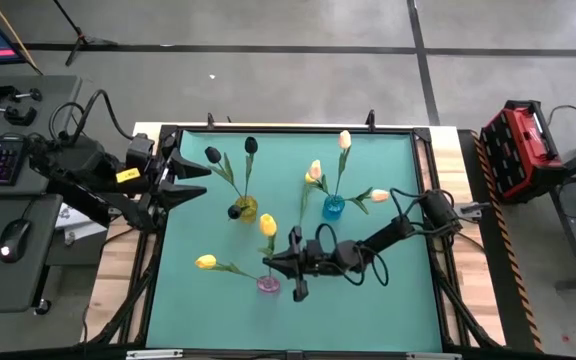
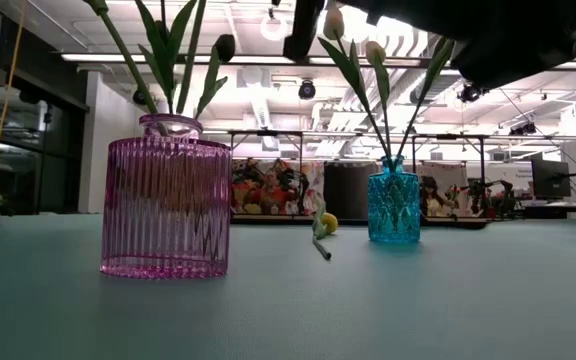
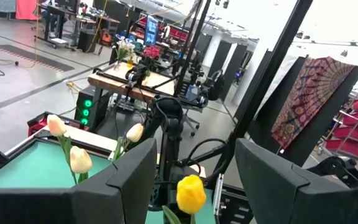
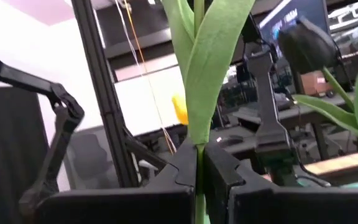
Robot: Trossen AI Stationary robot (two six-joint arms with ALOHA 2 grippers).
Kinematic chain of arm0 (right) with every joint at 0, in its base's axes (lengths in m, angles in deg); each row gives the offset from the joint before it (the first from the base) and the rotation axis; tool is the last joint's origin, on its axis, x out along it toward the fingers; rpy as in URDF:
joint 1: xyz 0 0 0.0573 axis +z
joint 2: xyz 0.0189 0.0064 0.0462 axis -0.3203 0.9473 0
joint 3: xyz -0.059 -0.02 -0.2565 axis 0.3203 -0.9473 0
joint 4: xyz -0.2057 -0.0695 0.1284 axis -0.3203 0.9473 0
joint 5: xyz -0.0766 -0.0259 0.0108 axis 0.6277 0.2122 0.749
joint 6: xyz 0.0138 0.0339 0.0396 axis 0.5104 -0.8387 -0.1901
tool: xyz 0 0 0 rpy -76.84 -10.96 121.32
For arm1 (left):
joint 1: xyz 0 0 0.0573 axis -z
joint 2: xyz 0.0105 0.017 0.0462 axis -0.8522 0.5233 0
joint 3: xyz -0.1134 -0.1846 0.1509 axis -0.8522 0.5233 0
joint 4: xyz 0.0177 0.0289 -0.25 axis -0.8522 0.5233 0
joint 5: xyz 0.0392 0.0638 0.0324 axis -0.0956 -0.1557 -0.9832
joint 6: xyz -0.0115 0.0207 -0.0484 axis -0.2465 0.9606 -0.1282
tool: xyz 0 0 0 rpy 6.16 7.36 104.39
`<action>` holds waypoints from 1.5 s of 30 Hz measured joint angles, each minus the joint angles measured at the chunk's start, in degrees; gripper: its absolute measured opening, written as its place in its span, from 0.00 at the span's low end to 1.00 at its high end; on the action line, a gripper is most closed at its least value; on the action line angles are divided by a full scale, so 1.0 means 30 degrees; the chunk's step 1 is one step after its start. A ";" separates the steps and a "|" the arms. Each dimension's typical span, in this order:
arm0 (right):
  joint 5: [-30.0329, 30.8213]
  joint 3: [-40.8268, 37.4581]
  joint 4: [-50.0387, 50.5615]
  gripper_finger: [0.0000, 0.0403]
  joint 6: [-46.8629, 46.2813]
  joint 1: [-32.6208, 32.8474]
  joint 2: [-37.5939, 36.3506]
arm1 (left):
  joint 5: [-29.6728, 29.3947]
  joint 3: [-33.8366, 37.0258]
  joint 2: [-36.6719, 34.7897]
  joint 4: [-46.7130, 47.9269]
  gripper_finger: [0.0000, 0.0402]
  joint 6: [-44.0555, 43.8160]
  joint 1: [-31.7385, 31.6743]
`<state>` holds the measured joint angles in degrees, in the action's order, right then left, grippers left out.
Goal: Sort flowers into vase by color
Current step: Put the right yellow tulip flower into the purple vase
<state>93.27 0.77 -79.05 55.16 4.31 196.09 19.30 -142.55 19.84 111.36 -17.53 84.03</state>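
My right end effector (image 1: 280, 262) is clamped on the green stem of a yellow tulip (image 1: 268, 225); on the right wrist camera the two dark fingers (image 4: 179, 171) meet around the stem with its leaf rising straight up between them. It sits over the pink vase (image 1: 268, 285) at about six o'clock on the teal surface (image 1: 388, 300), and the bloom stands just toward twelve o'clock from the vase. A second yellow tulip (image 1: 206, 262) leans out of the same vase toward nine o'clock.

Toward the centre, the blue vase (image 1: 334, 207) holds cream-peach tulips (image 1: 344, 140), fanning out toward twelve and three o'clock. Just beside it at nine o'clock, the yellow vase (image 1: 246, 208) holds black tulips (image 1: 251, 146), with one black bud hanging low against the vase.

My left end effector (image 1: 200, 182) waits at the nine o'clock edge of the surface, its fingers (image 3: 120, 186) spread apart and holding nothing.
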 joint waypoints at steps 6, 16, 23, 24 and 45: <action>0.0007 0.0000 0.0153 0.00 -0.0016 -0.0304 0.0000 | 0.0007 0.0000 0.0000 0.0000 0.51 -0.0109 0.0000; 0.0006 0.0000 0.1275 0.00 -0.1757 -0.0280 0.0000 | 0.0007 0.0000 0.0000 0.0001 0.51 -0.0138 0.0000; -0.0115 0.0000 0.1883 0.03 -0.5022 -0.0295 0.0000 | 0.0007 0.0000 0.0000 0.0007 0.51 -0.0138 0.0000; -0.0186 0.0000 0.2036 0.05 -0.5596 -0.0303 -0.0008 | 0.0007 0.0006 0.0000 0.0007 0.51 -0.0146 0.0000; -0.3533 0.0000 0.7645 0.69 -0.7582 -0.0419 -0.1796 | 0.0010 0.0000 0.0000 0.0010 0.51 -0.0146 0.0000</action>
<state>82.67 0.77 -56.12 32.42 3.06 190.70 19.33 -142.55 19.84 111.39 -17.97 84.03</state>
